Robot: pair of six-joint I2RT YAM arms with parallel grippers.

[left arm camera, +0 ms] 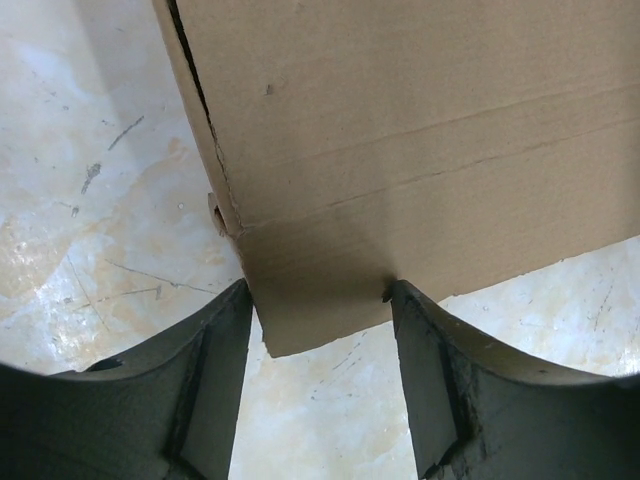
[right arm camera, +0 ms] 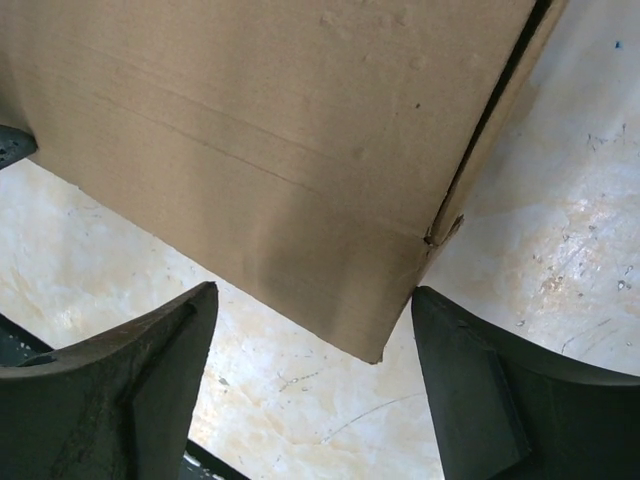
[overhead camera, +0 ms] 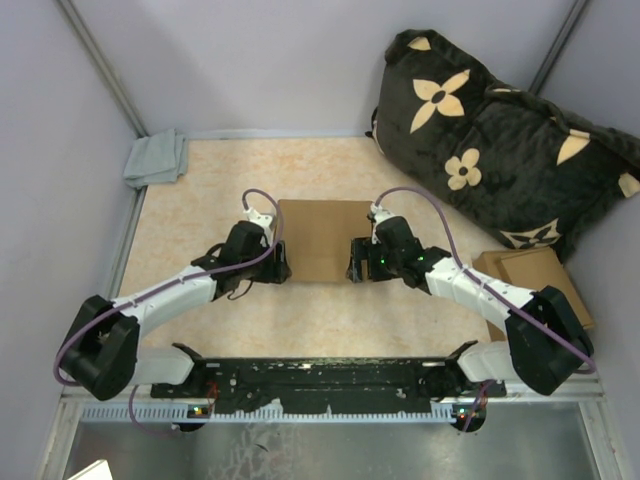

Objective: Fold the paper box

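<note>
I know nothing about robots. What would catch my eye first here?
Probably the big black cushion with cream flowers, propped in the far right corner. Next, the brown paper box mid-table, with the left arm and right arm reaching in from either side so that a near corner of it sits between each one's jaws. A grey cloth lies at the far left corner.

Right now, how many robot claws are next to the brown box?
2. The left claw is at the paper box's near-left corner, and the right claw is at its near-right corner. Both are open. None seems hidden.
</note>
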